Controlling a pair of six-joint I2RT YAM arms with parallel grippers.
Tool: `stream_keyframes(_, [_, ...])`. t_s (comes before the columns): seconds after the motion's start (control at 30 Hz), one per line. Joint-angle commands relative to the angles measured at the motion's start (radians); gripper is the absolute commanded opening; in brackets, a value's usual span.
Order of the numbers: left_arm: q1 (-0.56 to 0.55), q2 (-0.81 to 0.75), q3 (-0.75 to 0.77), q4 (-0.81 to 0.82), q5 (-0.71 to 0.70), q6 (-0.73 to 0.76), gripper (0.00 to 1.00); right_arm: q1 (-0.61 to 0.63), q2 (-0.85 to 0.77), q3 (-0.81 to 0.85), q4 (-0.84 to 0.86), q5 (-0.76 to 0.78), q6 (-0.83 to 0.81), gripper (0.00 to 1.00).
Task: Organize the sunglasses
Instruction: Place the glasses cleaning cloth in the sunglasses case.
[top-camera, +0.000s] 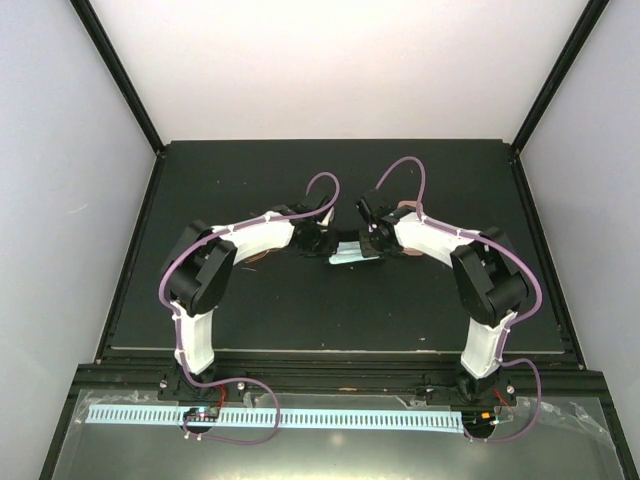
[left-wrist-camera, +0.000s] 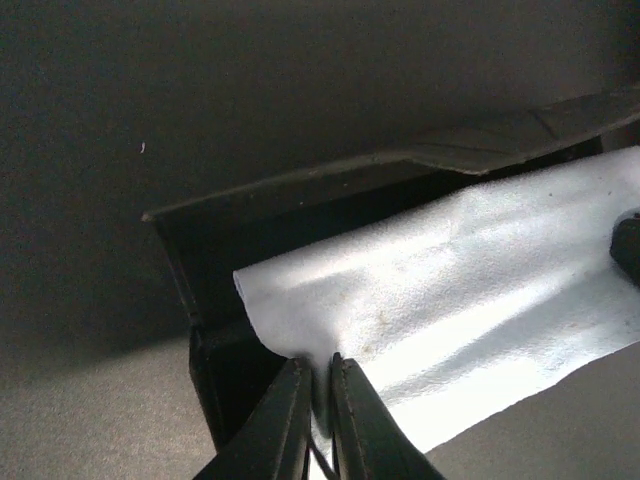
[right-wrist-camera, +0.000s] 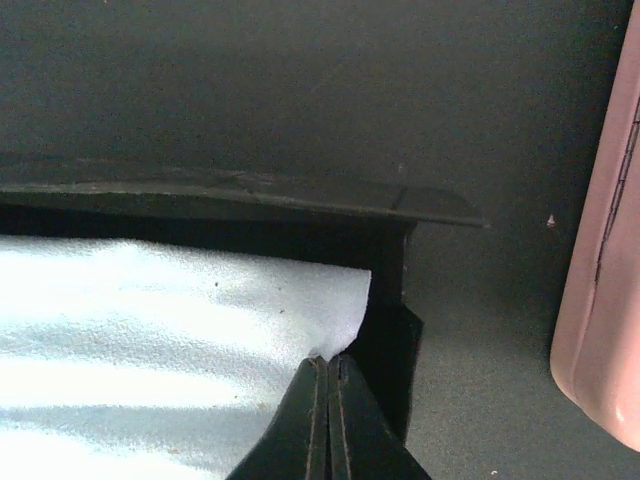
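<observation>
Draping open black case (left-wrist-camera: 290, 205), blue cloth (left-wrist-camera: 450, 290), claws (left-wrist-camera: 320, 365) (right-wrist-camera: 328, 365) pinching

Lit brightly from above in the top view, white walls nearly washed out. Dimmer and grainy at both wrists. Glared near-white on the pale blue cloth (left-wrist-camera: 450, 290) just beyond the left pincer (left-wrist-camera: 320, 365), with banded soft shadows in its folds. Blurred at the right pincer (right-wrist-camera: 327, 360), too close for focus. Sank into black inside the dark case (left-wrist-camera: 230, 250) beyond both pincers; softened the pink case (right-wrist-camera: 600, 300) beside the right pincer.
</observation>
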Motion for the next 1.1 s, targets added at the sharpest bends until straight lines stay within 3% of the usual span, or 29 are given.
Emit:
stream_keyframes(0.0, [0.006,0.003,0.039,-0.045,-0.002,0.017,0.10,-0.011,0.008,0.023,0.012,0.019,-0.015,0.01])
stream_keyframes(0.1, [0.006,-0.022,0.040,-0.058,-0.018,0.018,0.17,-0.011,-0.002,0.024,0.006,0.014,-0.018,0.05])
stream_keyframes(0.37, [0.008,-0.091,0.058,-0.071,-0.015,0.048,0.28,-0.019,-0.069,0.027,-0.005,-0.010,0.006,0.27])
stream_keyframes(0.57, [0.011,-0.072,0.090,-0.019,0.129,0.167,0.40,-0.046,-0.195,-0.037,0.019,-0.001,0.083,0.31])
stream_keyframes(0.87, [0.012,0.033,0.121,0.073,0.420,0.445,0.69,-0.070,-0.429,-0.252,0.053,-0.037,0.150,0.31])
stream_keyframes(1.07, [0.013,0.101,0.166,0.055,0.497,0.548,0.74,-0.070,-0.500,-0.336,0.036,-0.062,0.166,0.31])
